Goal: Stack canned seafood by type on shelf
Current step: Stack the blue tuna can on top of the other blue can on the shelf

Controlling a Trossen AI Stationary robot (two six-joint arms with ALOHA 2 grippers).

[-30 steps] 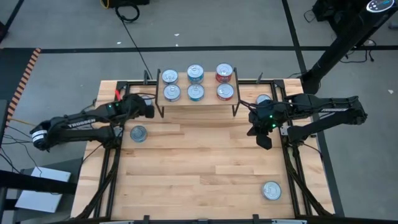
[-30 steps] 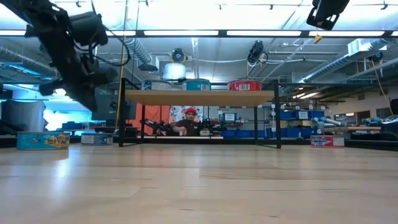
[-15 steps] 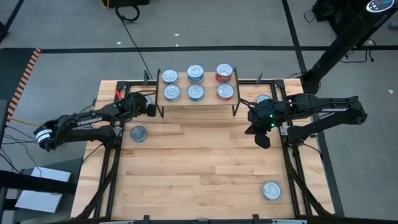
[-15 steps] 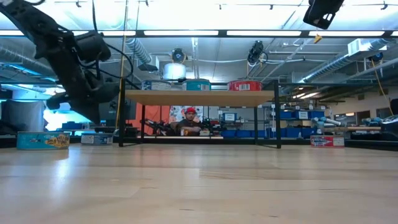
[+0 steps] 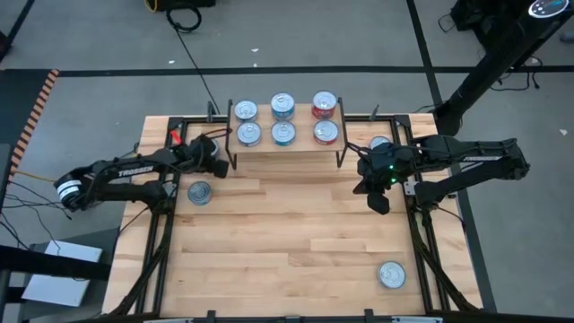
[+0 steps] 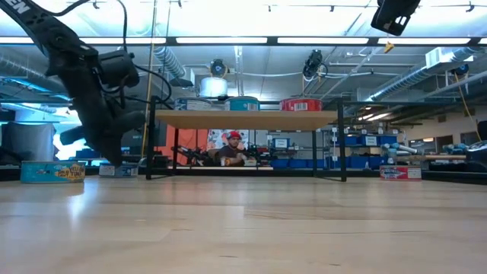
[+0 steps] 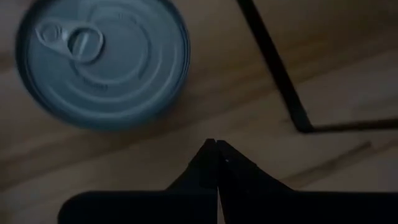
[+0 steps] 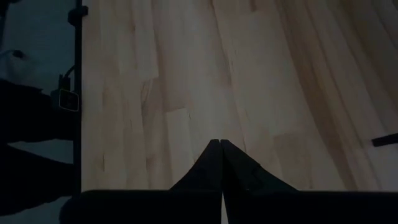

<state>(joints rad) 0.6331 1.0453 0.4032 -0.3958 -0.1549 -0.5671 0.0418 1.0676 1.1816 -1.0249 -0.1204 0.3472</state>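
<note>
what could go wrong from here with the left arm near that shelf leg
1. The left tool sits shut, right beside the shelf leg. A careless swing could knock the shelf and topple the cans on top.
2. With its fingers closed, it can't grasp the can seen just ahead in the left wrist view; descending like this might only push it away.
3. The loose can near the table's front right edge could be bumped off by the right tool.

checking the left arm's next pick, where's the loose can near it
In the high view the can sits on the table's left side, just in front of the left gripper and shelf.
</note>
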